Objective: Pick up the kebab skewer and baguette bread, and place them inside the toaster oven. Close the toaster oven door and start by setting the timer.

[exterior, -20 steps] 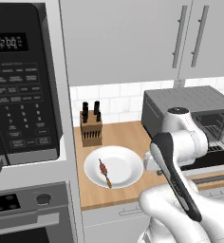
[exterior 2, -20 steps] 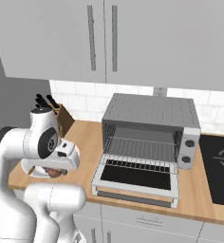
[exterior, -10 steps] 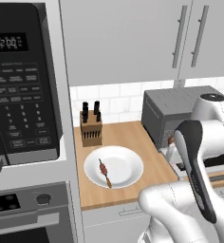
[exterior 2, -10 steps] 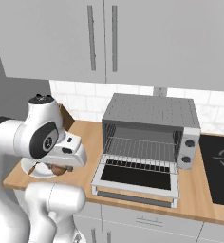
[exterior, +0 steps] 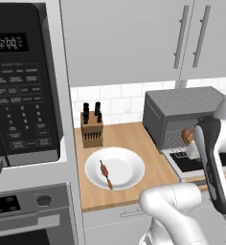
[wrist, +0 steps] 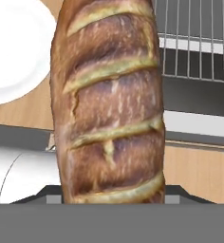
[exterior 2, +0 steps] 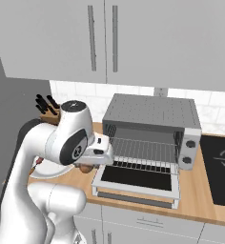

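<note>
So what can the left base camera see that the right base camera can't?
The left base view has the black microwave and the kebab skewer lying on the white plate. The right base view looks into the open toaster oven: its wire rack, the folded-down toaster oven door and two knobs. Both show the knife block, the wooden counter, the grey oven itself, and the baguette bread carried near its front.
</note>
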Controlling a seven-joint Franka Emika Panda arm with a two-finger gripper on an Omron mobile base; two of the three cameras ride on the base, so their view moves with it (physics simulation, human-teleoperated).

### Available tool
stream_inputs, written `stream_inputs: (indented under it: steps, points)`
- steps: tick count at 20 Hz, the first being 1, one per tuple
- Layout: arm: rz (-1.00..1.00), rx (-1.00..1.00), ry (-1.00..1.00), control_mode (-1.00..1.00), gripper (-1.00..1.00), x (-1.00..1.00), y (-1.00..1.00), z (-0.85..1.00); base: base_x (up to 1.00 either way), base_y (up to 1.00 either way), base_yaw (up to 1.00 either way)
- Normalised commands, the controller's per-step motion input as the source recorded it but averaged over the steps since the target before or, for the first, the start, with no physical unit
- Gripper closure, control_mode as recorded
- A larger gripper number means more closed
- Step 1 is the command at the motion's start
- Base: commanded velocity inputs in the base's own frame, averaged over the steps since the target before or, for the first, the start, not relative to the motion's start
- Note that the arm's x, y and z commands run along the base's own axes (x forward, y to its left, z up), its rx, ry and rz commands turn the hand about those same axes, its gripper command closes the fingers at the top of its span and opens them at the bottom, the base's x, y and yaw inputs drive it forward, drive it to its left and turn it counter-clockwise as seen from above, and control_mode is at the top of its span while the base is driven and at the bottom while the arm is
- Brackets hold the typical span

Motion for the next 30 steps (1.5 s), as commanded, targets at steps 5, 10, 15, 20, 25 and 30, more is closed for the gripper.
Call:
stream_inputs:
  steps: [5, 10, 15, 20, 25, 30]
  points:
    - [0.05, 0.0, 0.01, -1.0, 1.0, 0.59, -0.49, -0.04, 0.0, 0.0, 0.0]
    - [0.0, 0.0, 0.19, -1.0, 1.0, 0.45, -0.19, 0.0, 0.0, 0.0, 0.0]
    - [0.0, 0.0, 0.04, -1.0, 1.0, 0.31, -0.19, -0.34, 0.0, 0.0, 0.0]
    - [0.0, 0.0, -0.03, -1.0, 1.0, 0.17, -0.25, -0.43, 0.0, 0.0, 0.0]
    - [0.0, 0.0, -0.01, -1.0, 1.0, 0.22, -0.09, -0.22, 0.0, 0.0, 0.0]
    - [0.0, 0.0, 0.0, -1.0, 1.0, 0.13, -0.07, -0.02, 0.0, 0.0, 0.0]
